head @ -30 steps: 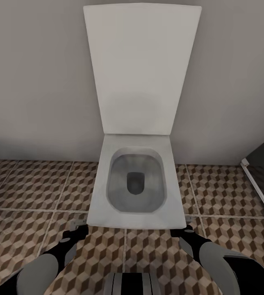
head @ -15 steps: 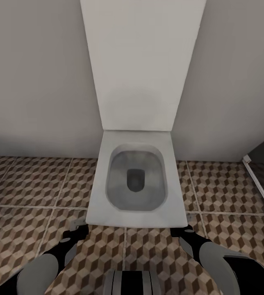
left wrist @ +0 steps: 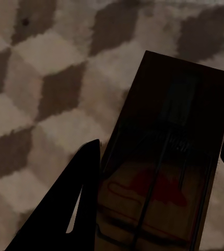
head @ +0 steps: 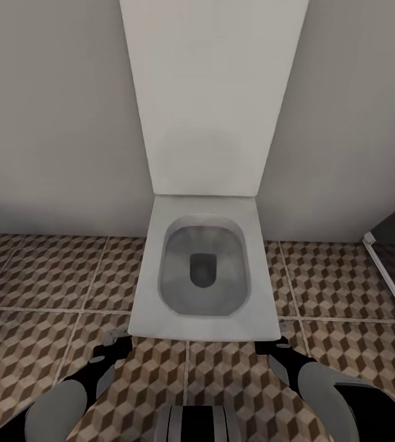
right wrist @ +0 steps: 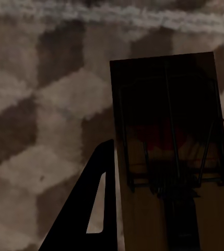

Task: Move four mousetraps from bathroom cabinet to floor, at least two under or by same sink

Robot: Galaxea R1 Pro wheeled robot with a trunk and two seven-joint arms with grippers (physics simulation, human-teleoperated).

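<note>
Facing the open toilet (head: pixel 203 264), the robot carries two traps: the left claw (left wrist: pixel 158 157) pinches one mousetrap (left wrist: pixel 164 178), the right claw (right wrist: pixel 169 178) another mousetrap (right wrist: pixel 169 146), over the bathroom floor (head: pixel 38 276) at 6 o'clock. Neither seems set down yet.

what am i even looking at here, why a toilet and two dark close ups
This is a simulated two-armed robot. The big picture comes from a camera on its head, looking down at a white toilet with the lid up, standing on the patterned bathroom floor; the grey and black shapes at the bottom are its arms. The two dark pictures come from cameras on each wrist. The left gripper has its jaws on either side of a mousetrap, a small wooden slab with wire and a red mark. The right gripper holds another mousetrap the same way, above the tiles.
</note>
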